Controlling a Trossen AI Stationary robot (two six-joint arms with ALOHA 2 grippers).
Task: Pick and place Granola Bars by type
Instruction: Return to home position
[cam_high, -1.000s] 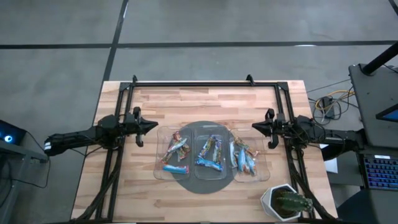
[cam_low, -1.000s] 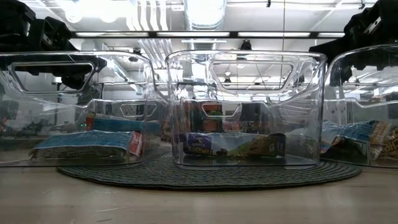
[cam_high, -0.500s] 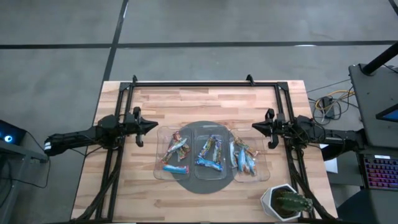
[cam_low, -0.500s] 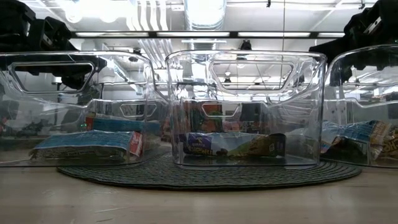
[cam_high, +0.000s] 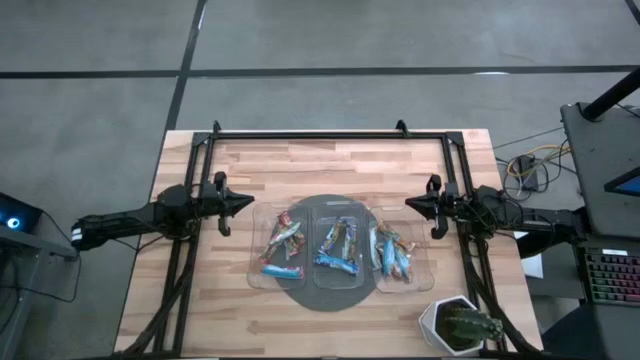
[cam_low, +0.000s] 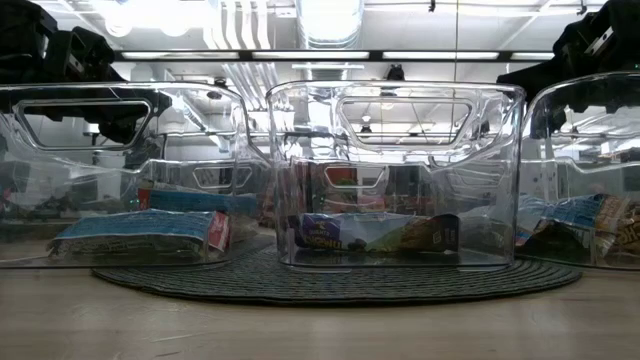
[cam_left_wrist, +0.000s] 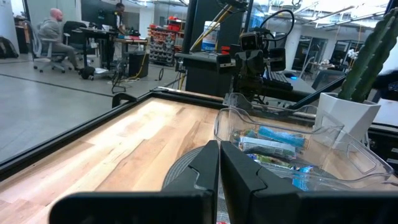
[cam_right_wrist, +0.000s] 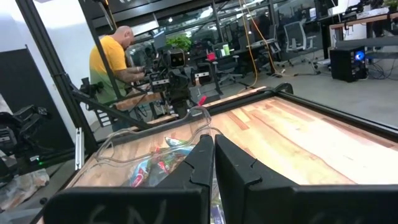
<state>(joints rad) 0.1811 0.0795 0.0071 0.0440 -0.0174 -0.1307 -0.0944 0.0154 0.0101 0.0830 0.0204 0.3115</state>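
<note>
Since every one of the Granola Bars (cam_high: 337, 247) is lying inside the three clear bins (cam_low: 400, 170) lined up across the round dark mat (cam_high: 330, 298), neither set of jaws has anything in it. The left arm (cam_high: 130, 221) hangs off the mat's left side, left jaws pressed together on nothing and aimed at the mat; the right arm (cam_high: 520, 218) mirrors it off the mat's right side, right jaws closed up and empty too; the bars sit between the two tips, well apart from both; a cactus pot (cam_high: 460, 325) stands on the tabletop (cam_high: 330, 165) near the mat, on the right arm's side.
</note>
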